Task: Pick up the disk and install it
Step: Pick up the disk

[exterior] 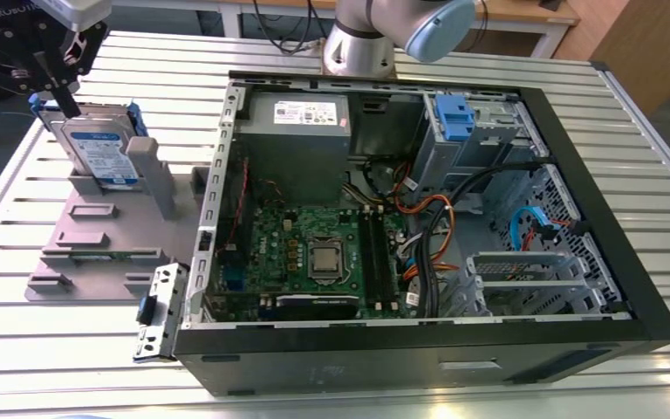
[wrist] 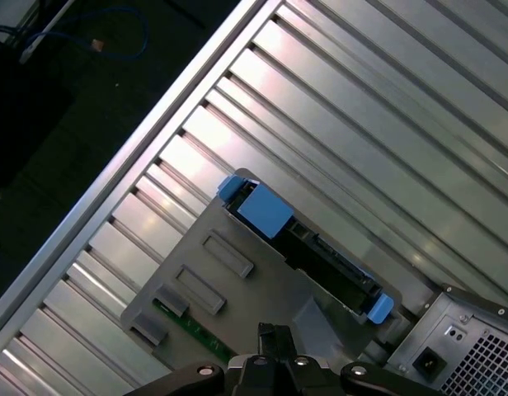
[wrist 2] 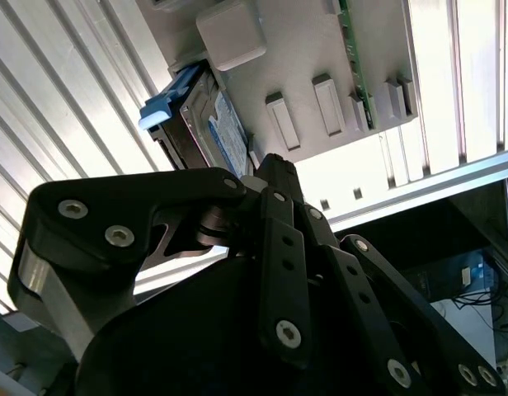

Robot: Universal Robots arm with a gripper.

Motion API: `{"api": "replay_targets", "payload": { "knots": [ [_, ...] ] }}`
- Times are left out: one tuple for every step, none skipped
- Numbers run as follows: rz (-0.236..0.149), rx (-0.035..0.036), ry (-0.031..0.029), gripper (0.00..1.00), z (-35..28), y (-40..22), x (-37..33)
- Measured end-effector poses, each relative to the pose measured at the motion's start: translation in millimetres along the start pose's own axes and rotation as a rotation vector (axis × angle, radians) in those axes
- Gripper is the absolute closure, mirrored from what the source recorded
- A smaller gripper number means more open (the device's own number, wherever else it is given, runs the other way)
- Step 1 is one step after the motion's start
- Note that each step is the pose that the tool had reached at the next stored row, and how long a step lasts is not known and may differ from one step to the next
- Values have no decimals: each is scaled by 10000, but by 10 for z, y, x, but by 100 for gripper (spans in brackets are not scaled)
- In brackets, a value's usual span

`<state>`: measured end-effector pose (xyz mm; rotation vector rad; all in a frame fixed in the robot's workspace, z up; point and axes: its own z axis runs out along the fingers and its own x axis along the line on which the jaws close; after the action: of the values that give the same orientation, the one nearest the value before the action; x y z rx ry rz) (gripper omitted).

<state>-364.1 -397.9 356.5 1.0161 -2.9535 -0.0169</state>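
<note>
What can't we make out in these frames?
- Exterior view: the gripper is cut off by the top-left edge, and the grey fixture hides the lower end of the disk.
- Second wrist view: the gripper's own linkage covers part of the disk.
- First wrist view: the disk is seen edge-on, so its label face is out of sight.

Slatted table (exterior: 661, 201): computer case (exterior: 428, 353) (open), fixture (exterior: 91, 253).

Bright overhead light, hard glare on table slats (wrist: 386, 124) — computer case (exterior: 428, 345) darker inside.
</note>
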Motion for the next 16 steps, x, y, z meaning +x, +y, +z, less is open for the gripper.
{"api": "replay_targets", "payload": {
  "knots": [
    [-6,0,1,89,0,0,0],
    [-12,0,0,89,0,0,0],
    [-17,0,1,89,0,0,0],
    [-23,0,1,89,0,0,0],
    [-28,1,1,89,0,0,0],
    [-34,1,1,89,0,0,0],
    [-39,1,1,89,0,0,0],
    [-45,1,2,89,0,0,0],
    [-51,1,2,89,0,0,0],
    [-57,1,1,89,0,0,0],
    [-63,1,2,89,0,0,0],
    [-69,1,2,89,0,0,0],
    [-74,1,2,89,0,0,0],
    [-80,2,2,89,0,0,0],
    [-85,2,2,89,0,0,0],
    [-91,2,2,89,0,0,0]
  ]
}}
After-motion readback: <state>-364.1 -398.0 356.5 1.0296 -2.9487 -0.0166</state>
